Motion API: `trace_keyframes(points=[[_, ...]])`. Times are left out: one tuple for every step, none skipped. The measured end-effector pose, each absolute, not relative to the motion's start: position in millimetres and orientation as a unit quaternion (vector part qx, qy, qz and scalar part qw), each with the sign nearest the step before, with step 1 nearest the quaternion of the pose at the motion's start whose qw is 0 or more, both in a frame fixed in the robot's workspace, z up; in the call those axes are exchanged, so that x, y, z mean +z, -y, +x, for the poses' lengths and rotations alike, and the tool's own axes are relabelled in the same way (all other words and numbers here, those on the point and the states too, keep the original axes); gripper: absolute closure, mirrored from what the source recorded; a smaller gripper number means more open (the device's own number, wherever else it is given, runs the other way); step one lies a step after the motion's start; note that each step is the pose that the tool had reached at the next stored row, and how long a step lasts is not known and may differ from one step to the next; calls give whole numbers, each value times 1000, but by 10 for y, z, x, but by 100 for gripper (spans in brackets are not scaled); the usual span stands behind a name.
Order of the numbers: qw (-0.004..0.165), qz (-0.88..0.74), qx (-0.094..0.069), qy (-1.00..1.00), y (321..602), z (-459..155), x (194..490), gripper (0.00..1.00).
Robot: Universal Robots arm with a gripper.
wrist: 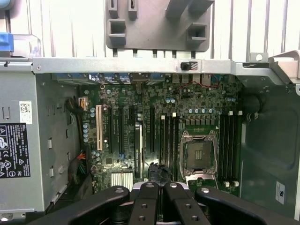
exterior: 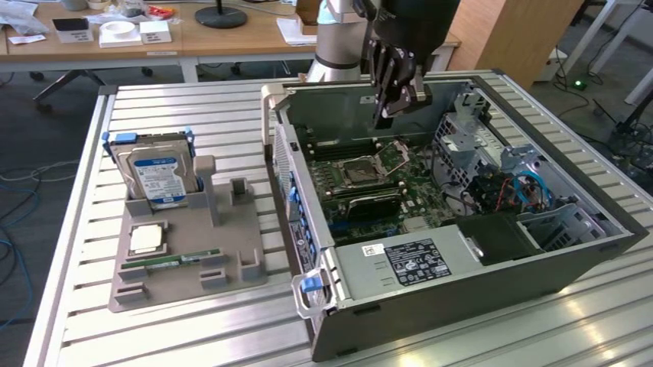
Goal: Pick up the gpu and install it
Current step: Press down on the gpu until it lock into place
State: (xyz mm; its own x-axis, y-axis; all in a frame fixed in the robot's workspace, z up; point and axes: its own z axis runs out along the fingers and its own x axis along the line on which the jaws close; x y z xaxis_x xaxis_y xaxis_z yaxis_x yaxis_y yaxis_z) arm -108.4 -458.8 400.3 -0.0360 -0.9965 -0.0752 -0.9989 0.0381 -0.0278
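Inside the open dark-grey metal computer case [exterior: 459, 294], which lies on its side on the slatted aluminium table [exterior: 153, 336], the black robot gripper [exterior: 384, 118] hangs over the green motherboard [exterior: 414, 183], near the case's far wall. Its fingers point down. In the wrist view the gripper [wrist: 158, 173] has its two inner fingers drawn together with no gap between them, and nothing shows in their hold.

The gpu, a thin dark circuit card [exterior: 365, 204], stands on edge in the motherboard, apart from the gripper and below it. It sits between the square silver processor socket [exterior: 375, 164] and the grey power supply box with a black-and-white label [exterior: 403, 264]. In the wrist view the gpu [wrist: 138, 145] appears edge-on in a long slot among the expansion slots, beside the white slot [wrist: 99, 127], with the processor socket [wrist: 199, 154] further off.

On the exterior view's left, a grey moulded parts tray [exterior: 245, 267] lies on the table beside the case. It holds an upright silver hard drive with a blue-white label [exterior: 158, 180], a square silver processor chip [exterior: 148, 238] and a slim green memory stick [exterior: 173, 261]. The tray's upright slotted holder [exterior: 237, 189] stands with nothing in it.
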Motion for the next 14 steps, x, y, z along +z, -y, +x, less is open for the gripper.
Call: trace_keyframes(points=[[37, -693, 16, -720, 4588, -1084, 4002, 89], [37, -693, 16, -720, 4587, -1084, 3996, 89], [37, -693, 16, -720, 4588, -1084, 3981, 89], [37, -693, 16, -720, 4588, -1084, 3964, 89], [37, -693, 16, -720, 4587, -1084, 3947, 89], [37, -693, 16, -720, 4587, -1084, 3928, 89], [37, -693, 16, -720, 4587, -1084, 3910, 89], [37, -693, 16, -720, 4588, -1084, 3893, 89], [37, -693, 16, -720, 4588, -1084, 3875, 89], [37, -693, 16, -720, 4588, -1084, 3857, 89], [37, -693, 16, -720, 4588, -1084, 3839, 89], [37, -693, 16, -720, 4588, -1084, 3819, 89], [37, -693, 16, -720, 4587, -1084, 3801, 89], [37, -693, 16, -720, 4588, -1084, 3783, 89]])
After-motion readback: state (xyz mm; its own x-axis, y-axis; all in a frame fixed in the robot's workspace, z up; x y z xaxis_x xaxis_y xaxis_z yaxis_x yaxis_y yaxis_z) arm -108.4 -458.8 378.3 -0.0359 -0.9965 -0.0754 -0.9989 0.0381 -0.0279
